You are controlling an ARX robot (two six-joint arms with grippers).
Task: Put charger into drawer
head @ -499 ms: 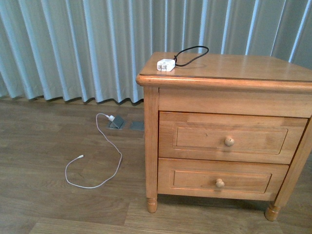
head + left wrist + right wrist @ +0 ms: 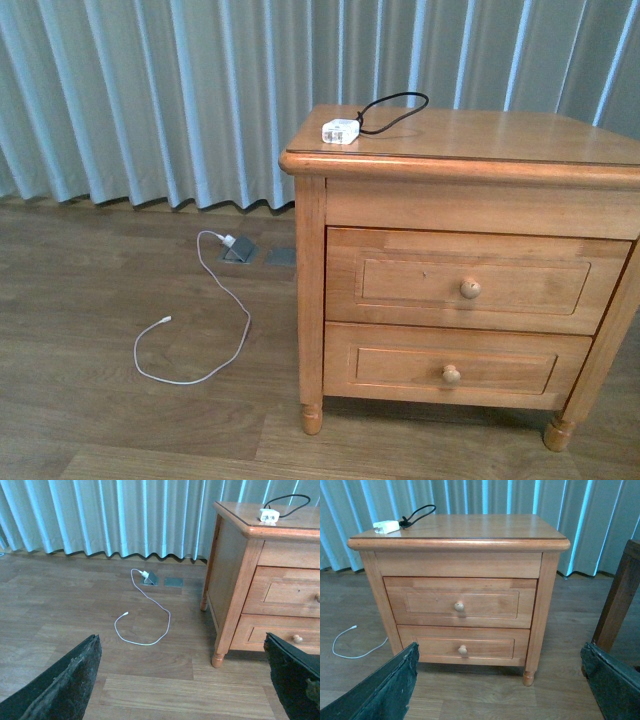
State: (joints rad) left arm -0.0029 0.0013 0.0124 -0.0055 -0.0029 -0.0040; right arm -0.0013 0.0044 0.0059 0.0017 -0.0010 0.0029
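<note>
The charger [image 2: 340,131], a small white block with a black looped cable, lies on the nightstand's top near its front left corner; it also shows as the charger [image 2: 269,515] and the charger [image 2: 386,527]. The drawer [image 2: 470,281] is the upper of two, shut, with a round pale knob; the right wrist view has the drawer [image 2: 460,602] straight ahead. My left gripper [image 2: 185,690] is open over bare floor left of the nightstand. My right gripper [image 2: 500,685] is open, low in front of the nightstand. Neither arm appears in the front view.
A long white cable [image 2: 200,330] loops on the wood floor left of the nightstand, plugged in at a floor socket [image 2: 238,250]. The lower drawer [image 2: 455,365] is shut. Pale curtains [image 2: 150,100] hang behind. A dark wooden leg [image 2: 617,600] stands right of the nightstand.
</note>
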